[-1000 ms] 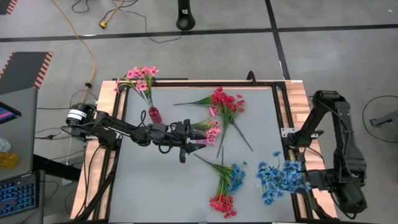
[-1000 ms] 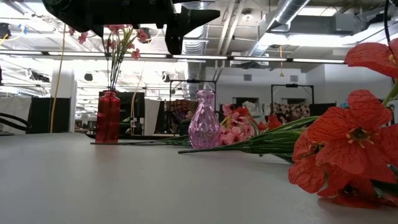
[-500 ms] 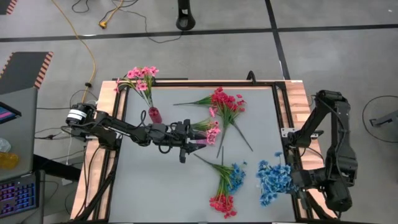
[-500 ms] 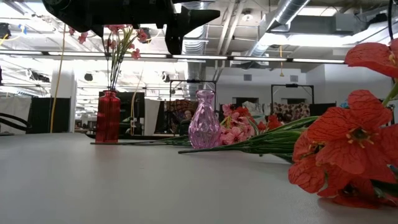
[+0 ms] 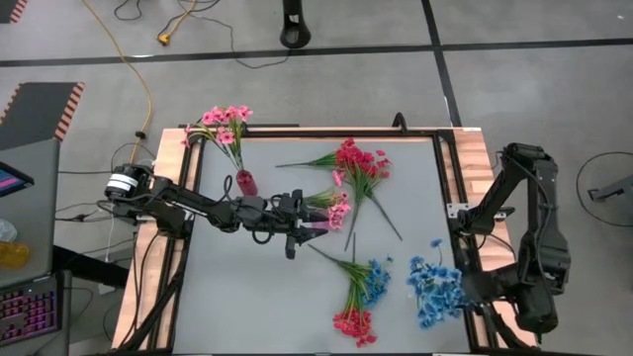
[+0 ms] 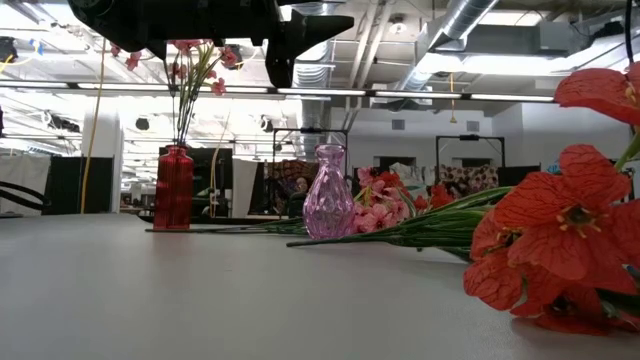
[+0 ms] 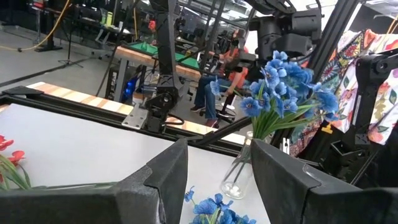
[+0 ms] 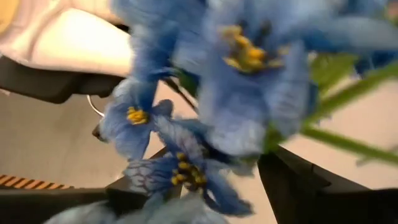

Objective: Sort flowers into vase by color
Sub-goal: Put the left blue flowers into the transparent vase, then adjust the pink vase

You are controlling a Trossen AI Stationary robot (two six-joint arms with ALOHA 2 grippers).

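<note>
On the far left of the desk (image 5: 247, 297) a red vase (image 5: 245, 183) stands near the back corner with pink flowers (image 5: 226, 123) in it, their heads leaning out past the desk edge. Just right of it the left gripper (image 5: 309, 225) hangs mid-desk, above the surface, its fingers spread with nothing between them. Its tips point right at a loose pink sprig (image 5: 336, 210) lying just beside them; this arm is the nearer one to that sprig. The low view also shows a purple vase (image 6: 329, 192) standing by these pink blossoms.

Behind, a red sprig (image 5: 358, 163) lies with stems fanning toward the middle. Nearer the front, a mixed bunch of red blossoms (image 5: 353, 322) and blue ones (image 5: 376, 277) lies with its long axis running front to back.

Right again, a bunch of blue flowers (image 5: 435, 289) stands in a clear vase (image 7: 238, 176) close to the right edge. The right gripper (image 8: 211, 180) is at those blooms, fingers parted around them; whether it pinches a stem I cannot tell.

Open desk lies front-left; the right side is cramped by the frame rail (image 5: 453, 188).
</note>
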